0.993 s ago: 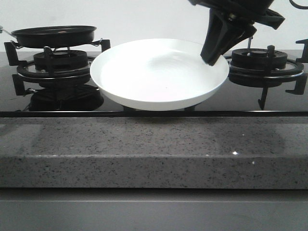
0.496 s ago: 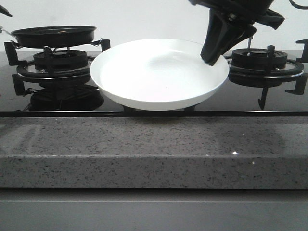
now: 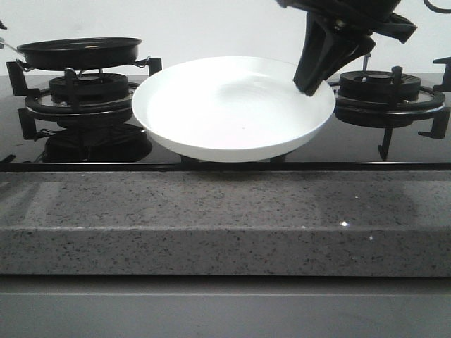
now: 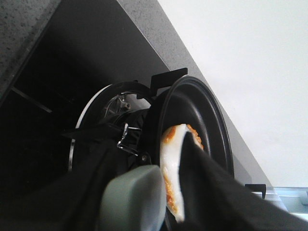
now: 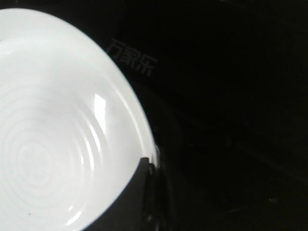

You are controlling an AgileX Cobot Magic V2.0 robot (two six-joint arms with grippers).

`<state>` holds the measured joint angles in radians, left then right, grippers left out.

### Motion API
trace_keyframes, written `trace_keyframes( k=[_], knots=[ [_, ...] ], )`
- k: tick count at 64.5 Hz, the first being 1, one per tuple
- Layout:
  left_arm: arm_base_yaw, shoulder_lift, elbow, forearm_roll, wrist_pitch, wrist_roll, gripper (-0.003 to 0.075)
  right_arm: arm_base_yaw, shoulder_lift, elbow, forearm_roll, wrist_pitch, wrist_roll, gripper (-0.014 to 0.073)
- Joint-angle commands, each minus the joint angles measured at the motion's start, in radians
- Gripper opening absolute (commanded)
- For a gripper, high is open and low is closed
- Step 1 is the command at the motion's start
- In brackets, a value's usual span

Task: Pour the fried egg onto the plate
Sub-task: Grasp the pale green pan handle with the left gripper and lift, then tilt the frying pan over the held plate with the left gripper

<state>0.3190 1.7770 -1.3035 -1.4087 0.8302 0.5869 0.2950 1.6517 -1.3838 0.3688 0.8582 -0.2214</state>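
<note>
Front view: white plate [image 3: 232, 105] is held tilted above the black glass hob [image 3: 352, 144], between the two burners. Its right rim is pinched by the right hand [image 3: 310, 84], which is closed on it, fingers pointing down. The right wrist view shows the plate's glossy, ringed inside [image 5: 53, 139] with a dark finger [image 5: 139, 192] over the rim.

The frying pan [image 3: 79, 51] sits on the left burner grate [image 3: 84, 95], close to the plate. The right burner [image 3: 391, 91] is just behind the right hand.

Left wrist view: the fried egg [image 4: 174, 168] lies inside the pan [image 4: 202, 120], browned edges visible. The pan's grey-green handle [image 4: 132, 197] sits between dark fingers of the left hand [image 4: 159, 202]; cannot tell whether it is clamped.

A speckled grey stone surface [image 3: 225, 225] fronts the hob.
</note>
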Motion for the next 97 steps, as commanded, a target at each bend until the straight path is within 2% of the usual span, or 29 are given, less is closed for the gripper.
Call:
trace_keyframes(
  k=[1, 12, 20, 37, 47, 59, 67, 78, 97],
  knots=[
    [0.003, -0.044, -0.031, -0.063, 0.031, 0.003, 0.0155, -0.002, -0.051, -0.022, 0.025, -0.037, -0.007, -0.0061],
    [0.003, -0.044, -0.031, -0.063, 0.039, 0.003, -0.0022, -0.002, -0.051, -0.022, 0.025, -0.037, -0.007, -0.0061],
    [0.007, -0.044, -0.031, -0.111, 0.085, 0.003, -0.0019, -0.002, -0.051, -0.022, 0.025, -0.037, -0.007, -0.0061],
    [0.007, -0.044, -0.031, -0.359, 0.253, 0.026, -0.0019, -0.002, -0.051, -0.022, 0.025, -0.037, -0.007, -0.0061],
    [0.003, -0.062, -0.031, -0.390, 0.302, 0.040, -0.0020, -0.002, -0.051, -0.022, 0.025, -0.037, -0.007, -0.0061],
    [-0.009, -0.139, -0.031, -0.316, 0.288, 0.093, -0.0020, -0.002, -0.051, -0.022, 0.025, -0.037, -0.007, -0.0061],
    [-0.058, -0.208, -0.029, -0.241, 0.232, 0.116, -0.0020, -0.002, -0.051, -0.022, 0.025, -0.037, -0.007, -0.0061],
    [-0.169, -0.317, -0.029, -0.064, 0.071, 0.162, -0.0020, -0.002, -0.051, -0.022, 0.025, -0.037, -0.007, -0.0061],
    [-0.368, -0.479, -0.029, 0.221, -0.176, 0.163, -0.0020, -0.002, -0.051, -0.022, 0.025, -0.037, -0.007, -0.0061]
  ],
)
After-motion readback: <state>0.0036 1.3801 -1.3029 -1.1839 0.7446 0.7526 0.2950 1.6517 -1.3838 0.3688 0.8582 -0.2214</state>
